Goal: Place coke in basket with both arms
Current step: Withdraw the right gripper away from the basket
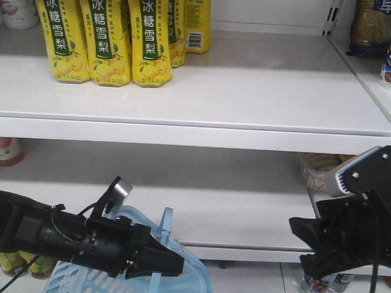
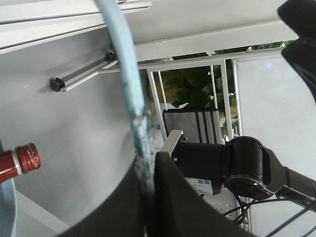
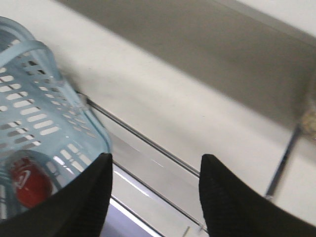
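Nearest the lens in the right wrist view, the right gripper [image 3: 155, 197] shows two black fingers [image 3: 79, 202] spread apart at the bottom edge, nothing between them. In the left wrist view, the left gripper [image 2: 148, 197] has its fingers clamped on the basket's handle [image 2: 126, 74], which rises as a pale blue strip to the top of the frame.

The coke [image 3: 29, 185] lies inside the basket [image 3: 49, 123], seen as red through the slotted wall at lower left of the right wrist view; its red cap [image 2: 24, 158] shows at the left edge of the left wrist view. Placement appears complete.

Handling judgement: a full bottle is fairly heavy, with a stiff but smooth, rounded body that may roll in the basket. The neck under the cap or the labelled waist are the best holds. The thin handle will flex under load.

In the front view the basket sits at bottom centre, below the white shelf [image 1: 185, 87]. Yellow bottles [image 1: 109, 32] stand at upper left.
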Motion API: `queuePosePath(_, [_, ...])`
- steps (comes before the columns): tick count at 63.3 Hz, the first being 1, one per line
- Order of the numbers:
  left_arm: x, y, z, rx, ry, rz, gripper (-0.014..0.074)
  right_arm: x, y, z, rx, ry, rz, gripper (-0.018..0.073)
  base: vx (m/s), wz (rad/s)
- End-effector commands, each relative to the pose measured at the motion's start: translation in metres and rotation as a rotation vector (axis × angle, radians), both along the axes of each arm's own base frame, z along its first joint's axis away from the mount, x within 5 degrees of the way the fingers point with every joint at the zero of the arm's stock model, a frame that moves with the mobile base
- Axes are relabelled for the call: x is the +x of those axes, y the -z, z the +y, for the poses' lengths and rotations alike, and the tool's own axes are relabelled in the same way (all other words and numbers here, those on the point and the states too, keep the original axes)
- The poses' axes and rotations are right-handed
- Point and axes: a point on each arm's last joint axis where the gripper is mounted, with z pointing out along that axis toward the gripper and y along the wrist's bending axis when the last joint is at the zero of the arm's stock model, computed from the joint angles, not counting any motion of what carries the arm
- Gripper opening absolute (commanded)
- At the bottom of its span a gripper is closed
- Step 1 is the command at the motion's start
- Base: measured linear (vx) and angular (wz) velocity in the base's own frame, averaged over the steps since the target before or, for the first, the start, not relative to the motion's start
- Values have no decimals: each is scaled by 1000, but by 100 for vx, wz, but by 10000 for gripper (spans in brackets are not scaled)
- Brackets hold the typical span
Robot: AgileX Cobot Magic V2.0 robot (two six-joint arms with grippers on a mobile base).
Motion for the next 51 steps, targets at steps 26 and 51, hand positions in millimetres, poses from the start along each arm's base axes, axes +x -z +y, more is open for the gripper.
queuePosePath(26, [5, -32, -4, -167, -47, -59, -6, -37, -52, -51, -35, 417, -316, 378, 0, 0])
queuePosePath(51, [5, -32, -4, -167, -47, -59, -6, -98, -70, -65, 148, 388, -554, 378, 0, 0])
